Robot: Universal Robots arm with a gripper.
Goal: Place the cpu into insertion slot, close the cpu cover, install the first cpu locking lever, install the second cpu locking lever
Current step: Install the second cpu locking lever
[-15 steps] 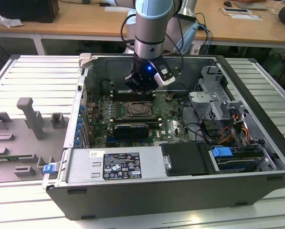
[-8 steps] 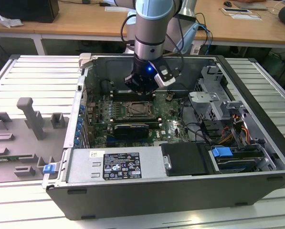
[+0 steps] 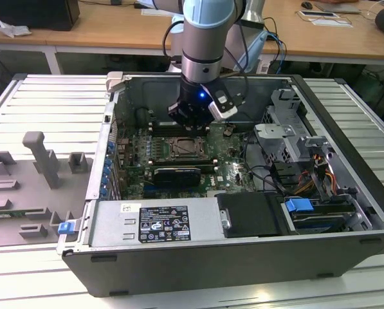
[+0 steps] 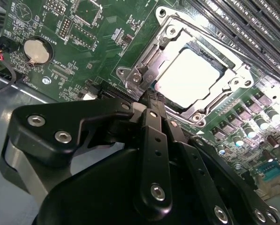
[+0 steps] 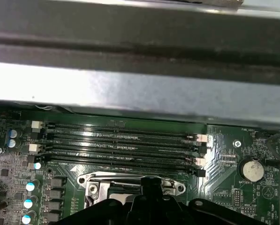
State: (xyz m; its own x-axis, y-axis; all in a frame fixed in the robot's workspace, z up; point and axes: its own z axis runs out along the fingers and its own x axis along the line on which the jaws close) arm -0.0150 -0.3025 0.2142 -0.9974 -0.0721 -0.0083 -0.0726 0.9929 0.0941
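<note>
Hanging over the open case [image 3: 346,212], the gripper [image 3: 190,122] sits just above the socket [image 3: 182,147] in the middle of the motherboard [image 3: 233,170]. In the second wrist view the cpu [image 4: 191,77] lies flat in the socket, pale face up, with the cover [image 4: 175,47] down around it. The fingers [image 4: 151,101] look pressed together, holding nothing, their tip at the cover's edge. Memory slots [image 5: 121,143] run just beside the socket.
</note>
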